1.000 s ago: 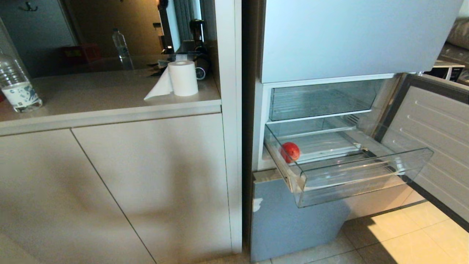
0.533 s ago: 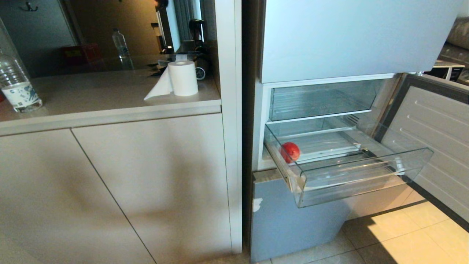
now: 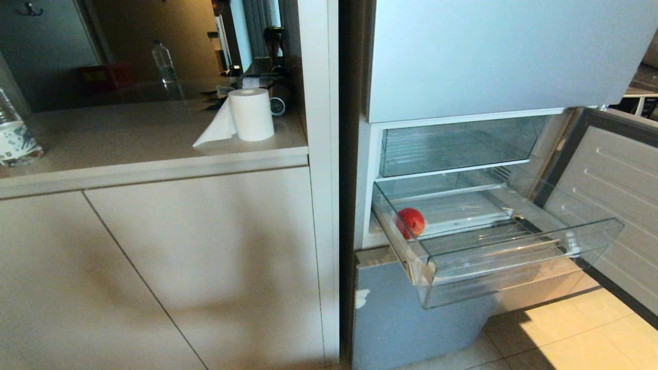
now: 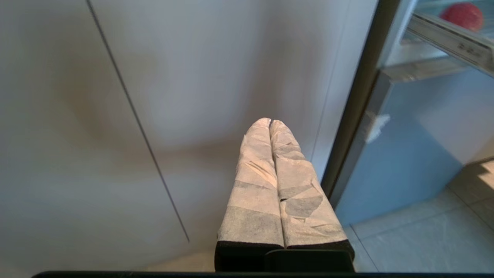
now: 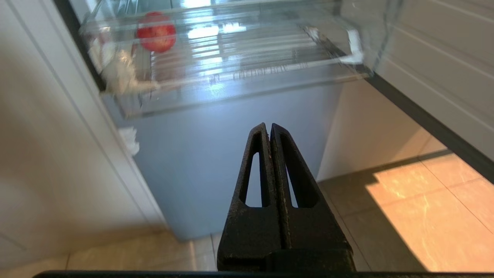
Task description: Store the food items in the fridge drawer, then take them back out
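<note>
A round red apple point(image 3: 410, 222) lies at the left end of the clear fridge drawer point(image 3: 519, 267), which stands pulled out from the pale blue-grey fridge. The right wrist view shows the apple point(image 5: 156, 31) through the drawer's clear front. My right gripper point(image 5: 269, 127) is shut and empty, low in front of the fridge's bottom door, under the drawer. My left gripper point(image 4: 270, 122), its fingers wrapped in tape, is shut and empty, facing the beige cabinet; the apple point(image 4: 461, 16) shows far off to its side. Neither arm appears in the head view.
A second clear drawer point(image 3: 457, 144) sits pushed in just above. The fridge's middle door point(image 3: 611, 190) hangs open at the right. The pale-blue bottom door point(image 3: 411, 318) is shut. Left of the fridge, a counter point(image 3: 154, 164) carries a paper roll point(image 3: 251, 114) and a water bottle point(image 3: 13, 136).
The whole head picture has shifted slightly, so the camera has moved. The apple lies in the same spot in the open drawer, and no gripper has entered that view.
</note>
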Controlling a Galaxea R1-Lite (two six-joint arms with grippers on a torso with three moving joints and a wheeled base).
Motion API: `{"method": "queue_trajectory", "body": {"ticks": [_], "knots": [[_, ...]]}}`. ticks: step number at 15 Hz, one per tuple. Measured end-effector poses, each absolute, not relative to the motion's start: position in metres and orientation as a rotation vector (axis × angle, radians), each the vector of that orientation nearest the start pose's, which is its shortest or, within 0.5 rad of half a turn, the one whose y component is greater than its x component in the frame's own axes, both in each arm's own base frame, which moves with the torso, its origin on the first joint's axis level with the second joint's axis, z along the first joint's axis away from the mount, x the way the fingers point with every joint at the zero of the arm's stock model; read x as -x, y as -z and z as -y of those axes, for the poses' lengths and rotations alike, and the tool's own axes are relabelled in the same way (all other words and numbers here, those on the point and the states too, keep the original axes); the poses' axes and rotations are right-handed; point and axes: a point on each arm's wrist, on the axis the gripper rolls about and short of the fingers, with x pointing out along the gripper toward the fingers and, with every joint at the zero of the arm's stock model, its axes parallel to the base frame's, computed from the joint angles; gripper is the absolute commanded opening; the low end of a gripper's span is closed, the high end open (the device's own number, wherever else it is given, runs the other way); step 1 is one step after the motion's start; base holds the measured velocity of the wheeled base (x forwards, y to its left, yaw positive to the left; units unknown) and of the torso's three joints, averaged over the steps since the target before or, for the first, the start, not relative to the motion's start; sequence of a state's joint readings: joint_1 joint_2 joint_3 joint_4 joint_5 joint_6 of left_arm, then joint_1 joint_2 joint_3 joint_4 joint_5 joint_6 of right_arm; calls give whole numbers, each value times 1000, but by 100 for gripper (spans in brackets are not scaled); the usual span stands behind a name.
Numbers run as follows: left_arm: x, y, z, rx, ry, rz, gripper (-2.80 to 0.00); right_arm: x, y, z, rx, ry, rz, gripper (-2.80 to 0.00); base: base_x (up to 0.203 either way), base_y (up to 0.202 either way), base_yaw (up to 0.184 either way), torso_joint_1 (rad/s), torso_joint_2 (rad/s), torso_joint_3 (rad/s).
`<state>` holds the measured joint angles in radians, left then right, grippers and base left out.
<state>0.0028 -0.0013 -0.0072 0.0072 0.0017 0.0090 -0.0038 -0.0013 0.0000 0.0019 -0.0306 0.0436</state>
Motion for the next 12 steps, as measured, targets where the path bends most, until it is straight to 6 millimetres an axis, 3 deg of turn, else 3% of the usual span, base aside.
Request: {"method": "queue_trajectory", "body": {"ticks": [6, 8, 9, 12], "knots": [[23, -77, 0, -8, -4, 1, -280, 23, -75, 1, -44, 34, 0, -280, 193, 0, 0, 2, 2, 1], [23, -77, 0, -5, -4, 3, -280, 23, -76, 1, -29, 38, 0, -280, 46, 0, 0, 11, 5, 1], [23, -77, 0, -3, -4, 4, -280, 25, -80, 1, -19, 36, 2, -280, 0, 0, 0, 0, 0, 0], [23, -76, 0, -3, -4, 4, -280, 35, -122, 0, -13, -11, 19, -280, 0, 0, 0, 0, 0, 0]]}}
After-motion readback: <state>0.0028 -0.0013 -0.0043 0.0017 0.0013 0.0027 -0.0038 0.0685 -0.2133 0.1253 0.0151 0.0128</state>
